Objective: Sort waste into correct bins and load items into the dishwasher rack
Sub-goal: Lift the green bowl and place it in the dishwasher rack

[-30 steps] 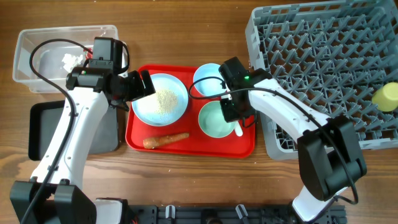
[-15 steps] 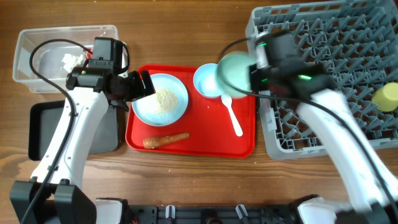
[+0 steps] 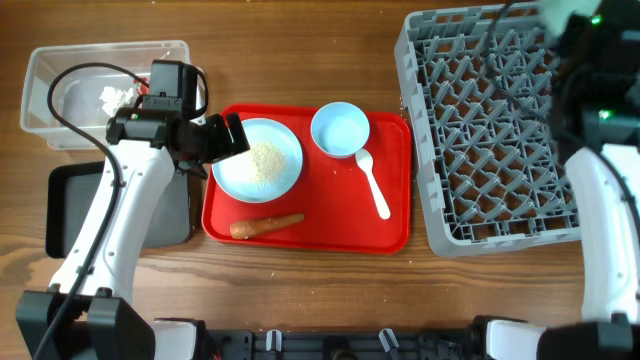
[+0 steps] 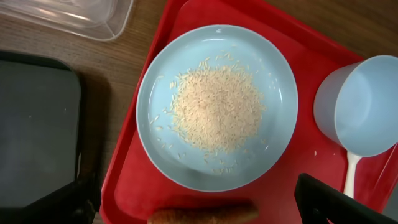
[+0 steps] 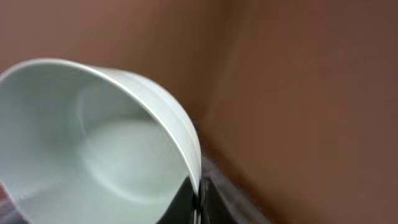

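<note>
right gripper [image 5: 198,200] clamps pale green bowl [image 5: 93,155] rim; left gripper [image 3: 236,135] wide open

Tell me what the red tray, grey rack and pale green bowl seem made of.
Red tray: plastic, likely; smooth, uniform colour, soft sheen, moulded raised rim. Grey rack: moulded plastic; matte, one-piece lattice with pegs. Pale green bowl: probably plastic or melamine; thin rim, soft satin sheen, though the right wrist view is blurred.

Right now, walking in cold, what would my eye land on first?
Probably the bright red tray mid-table, carrying a pale blue plate of white rice grains. Next, the big grey rack of pegs on the right, and up close in the right wrist view, a pale green bowl.
</note>
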You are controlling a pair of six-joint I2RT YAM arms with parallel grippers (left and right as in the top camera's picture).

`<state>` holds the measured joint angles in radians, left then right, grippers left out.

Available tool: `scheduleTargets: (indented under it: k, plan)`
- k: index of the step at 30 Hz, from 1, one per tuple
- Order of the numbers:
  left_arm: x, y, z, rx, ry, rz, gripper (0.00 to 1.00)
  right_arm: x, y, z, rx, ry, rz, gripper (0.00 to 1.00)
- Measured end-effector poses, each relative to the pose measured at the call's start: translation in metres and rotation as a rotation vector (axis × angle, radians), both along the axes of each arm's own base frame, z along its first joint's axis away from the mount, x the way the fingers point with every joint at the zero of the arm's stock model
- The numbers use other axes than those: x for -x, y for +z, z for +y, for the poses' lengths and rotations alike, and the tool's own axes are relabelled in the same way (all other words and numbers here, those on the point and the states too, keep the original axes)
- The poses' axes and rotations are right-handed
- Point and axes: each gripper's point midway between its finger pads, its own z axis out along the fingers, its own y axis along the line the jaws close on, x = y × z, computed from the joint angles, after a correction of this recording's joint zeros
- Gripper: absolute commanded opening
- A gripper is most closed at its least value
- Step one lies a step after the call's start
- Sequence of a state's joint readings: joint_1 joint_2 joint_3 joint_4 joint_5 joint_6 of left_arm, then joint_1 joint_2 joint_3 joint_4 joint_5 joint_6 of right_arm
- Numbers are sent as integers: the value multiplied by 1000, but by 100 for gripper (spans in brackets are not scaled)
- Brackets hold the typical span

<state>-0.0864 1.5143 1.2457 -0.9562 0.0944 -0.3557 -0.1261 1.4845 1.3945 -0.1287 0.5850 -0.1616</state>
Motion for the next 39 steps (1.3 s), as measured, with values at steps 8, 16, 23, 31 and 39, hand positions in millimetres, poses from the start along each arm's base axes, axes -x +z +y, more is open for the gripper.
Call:
scheduleTargets:
  k: [8, 16, 23, 31, 39]
  plan:
    - [0, 0, 0, 0, 0, -2, 100, -13, -52, -110, 187, -383, 68, 4]
    - [0, 0, 0, 0, 0, -2, 100, -29, -175, -148, 241, -490, 332, 5]
    - [0, 0, 0, 1, 0, -2, 100, -28, -196, -146, 245, -534, 364, 4]
    - [0, 0, 0, 1, 0, -2, 100, -31, -215, -120, 256, -489, 509, 36]
    - [0, 0, 0, 1, 0, -2, 100, -47, -236, -78, 275, -368, 598, 45]
